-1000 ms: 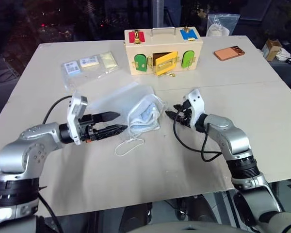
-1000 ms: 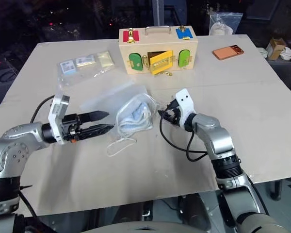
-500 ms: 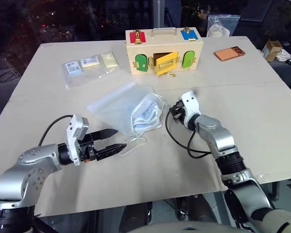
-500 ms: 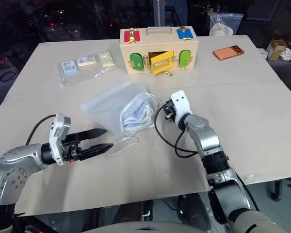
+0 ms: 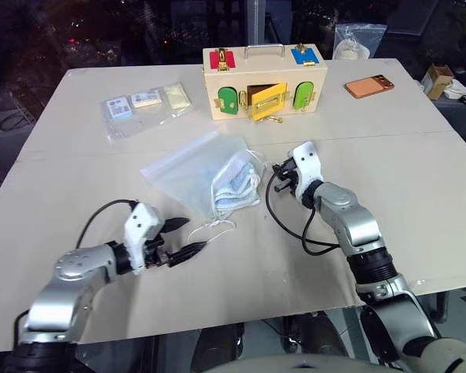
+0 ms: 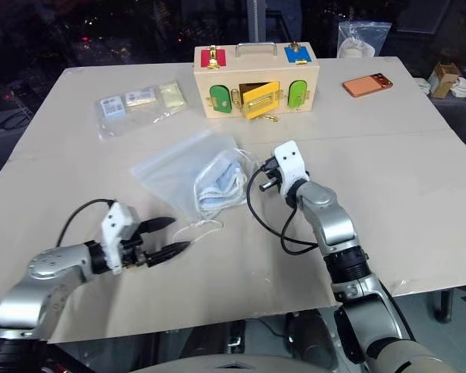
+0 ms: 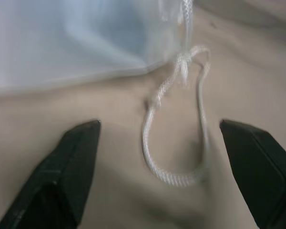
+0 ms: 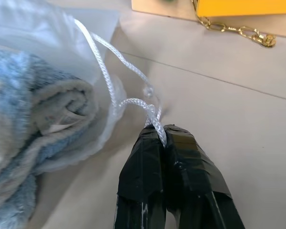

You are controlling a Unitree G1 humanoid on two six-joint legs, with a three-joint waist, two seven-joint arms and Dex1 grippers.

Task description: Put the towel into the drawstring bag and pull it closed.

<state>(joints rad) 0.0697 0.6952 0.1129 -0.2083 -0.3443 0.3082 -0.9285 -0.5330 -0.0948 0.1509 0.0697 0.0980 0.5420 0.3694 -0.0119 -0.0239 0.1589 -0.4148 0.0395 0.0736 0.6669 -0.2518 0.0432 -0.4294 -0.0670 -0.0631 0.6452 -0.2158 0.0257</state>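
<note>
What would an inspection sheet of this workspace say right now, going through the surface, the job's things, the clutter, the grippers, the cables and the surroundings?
Surface: beige table, a seam running across it.
Job's things: towel lies inside the drawstring bag, showing at its mouth; cord loop lies on the table.
Clutter: wooden latch box with its yellow door ajar; clear plastic bag of packets; orange phone.
Grippers: left gripper open, its fingers on either side of the cord loop, not touching it; right gripper shut on the cord at the bag's mouth.
Cables: black cable looping from the right wrist; another at the left arm.
Surroundings: dark; small box and a bag beyond the table.
</note>
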